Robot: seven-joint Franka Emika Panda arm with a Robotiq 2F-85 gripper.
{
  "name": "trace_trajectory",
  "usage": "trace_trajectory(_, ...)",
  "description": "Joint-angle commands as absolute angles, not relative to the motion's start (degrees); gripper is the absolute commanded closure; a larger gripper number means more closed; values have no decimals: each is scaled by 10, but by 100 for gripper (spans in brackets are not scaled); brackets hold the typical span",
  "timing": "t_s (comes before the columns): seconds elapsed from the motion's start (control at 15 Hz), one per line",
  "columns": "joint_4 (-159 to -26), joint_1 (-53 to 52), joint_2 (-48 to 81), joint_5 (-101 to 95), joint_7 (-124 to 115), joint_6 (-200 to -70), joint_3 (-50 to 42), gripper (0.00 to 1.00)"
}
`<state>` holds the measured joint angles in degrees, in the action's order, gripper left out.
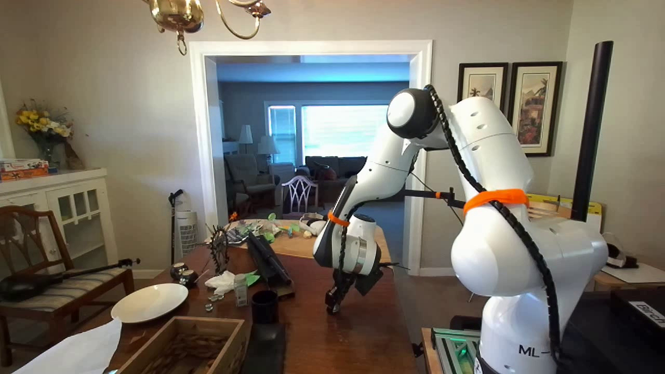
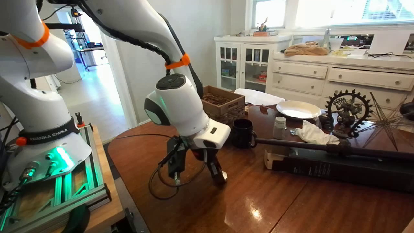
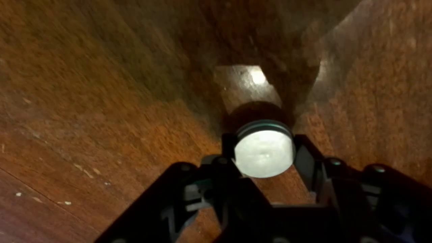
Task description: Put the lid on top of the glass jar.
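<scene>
Though fingers [image 2: 215, 169] partly hide the lid [image 2: 224, 175], the gripper [image 3: 264, 148] clamps it — by its sides.

stands on the base [image 2: 42, 163] and arches the white franka panda arm [image 1: 491, 150] over at a high elbow [image 1: 413, 112], sloping down through the forearm [image 1: 387, 174]. holds the wrist [image 2: 182, 105] low, aimed downward at a tilt. clamps at the robotiq gripper [image 3: 264, 148], with the two black fingertips [image 3: 305, 160] pressing inward from opposite sides, a little apart.
</scene>
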<state>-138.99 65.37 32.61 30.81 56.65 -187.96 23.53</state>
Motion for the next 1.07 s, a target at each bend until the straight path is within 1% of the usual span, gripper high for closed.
trace_trajectory(0.0,-1373,646,310,318,551,-1871,254,78)
trace_trajectory(0.27,-1336,554,296,326,518,-1848,196,78)
trace_trajectory(0.33,-1325,515,291,328,502,-1828,167,78)
trace_trajectory(0.73,-1268,372,290,304,408,-1757,65,78)
trace_trajectory(1.0,-1259,284,282,288,354,-1751,-15,78)
